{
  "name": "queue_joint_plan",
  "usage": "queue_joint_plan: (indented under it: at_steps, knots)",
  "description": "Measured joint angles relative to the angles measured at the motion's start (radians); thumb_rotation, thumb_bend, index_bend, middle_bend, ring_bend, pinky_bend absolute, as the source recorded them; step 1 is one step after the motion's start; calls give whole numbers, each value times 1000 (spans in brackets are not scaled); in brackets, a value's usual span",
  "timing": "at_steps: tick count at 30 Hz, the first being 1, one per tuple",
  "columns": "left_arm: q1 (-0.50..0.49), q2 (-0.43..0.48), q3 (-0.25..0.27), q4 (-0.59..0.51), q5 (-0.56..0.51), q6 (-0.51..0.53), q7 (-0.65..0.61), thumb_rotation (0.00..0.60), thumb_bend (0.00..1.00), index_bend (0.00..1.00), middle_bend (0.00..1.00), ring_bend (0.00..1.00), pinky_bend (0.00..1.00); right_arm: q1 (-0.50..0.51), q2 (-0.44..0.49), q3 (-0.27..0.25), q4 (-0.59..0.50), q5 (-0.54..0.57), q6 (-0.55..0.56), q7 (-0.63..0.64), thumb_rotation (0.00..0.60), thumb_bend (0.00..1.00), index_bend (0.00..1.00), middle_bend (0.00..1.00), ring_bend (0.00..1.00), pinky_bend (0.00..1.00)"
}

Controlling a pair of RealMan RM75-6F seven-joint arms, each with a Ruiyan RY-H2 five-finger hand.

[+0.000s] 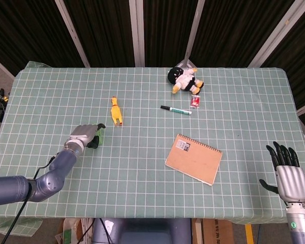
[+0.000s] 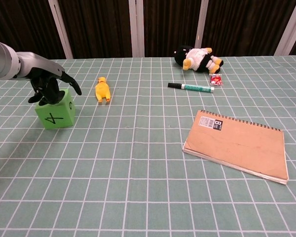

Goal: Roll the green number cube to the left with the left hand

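The green number cube [image 2: 55, 114] stands on the table at the left, with a black 4 on the face toward the chest camera. My left hand [image 2: 49, 85] lies on the cube's top and back, its dark fingers draped over the upper edge. From the head camera my left hand [image 1: 86, 134] covers nearly the whole cube. My right hand [image 1: 287, 175] hangs off the table's near right corner, fingers apart and holding nothing.
A yellow rubber chicken [image 2: 102, 90] lies just right of the cube. Further right are a green marker [image 2: 190, 87], a small red packet [image 2: 216, 79], a plush toy [image 2: 197, 57] and a brown spiral notebook [image 2: 237, 144].
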Motion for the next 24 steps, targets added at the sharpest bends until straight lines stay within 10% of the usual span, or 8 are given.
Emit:
queue_joint_plan:
  at_steps: [24]
  knots:
    - [-19,-1,32,-4,-30,38,3,600,938,160,841,684,716,0,4,2,-8,21,-9,-1,600,154,101,12,2,46]
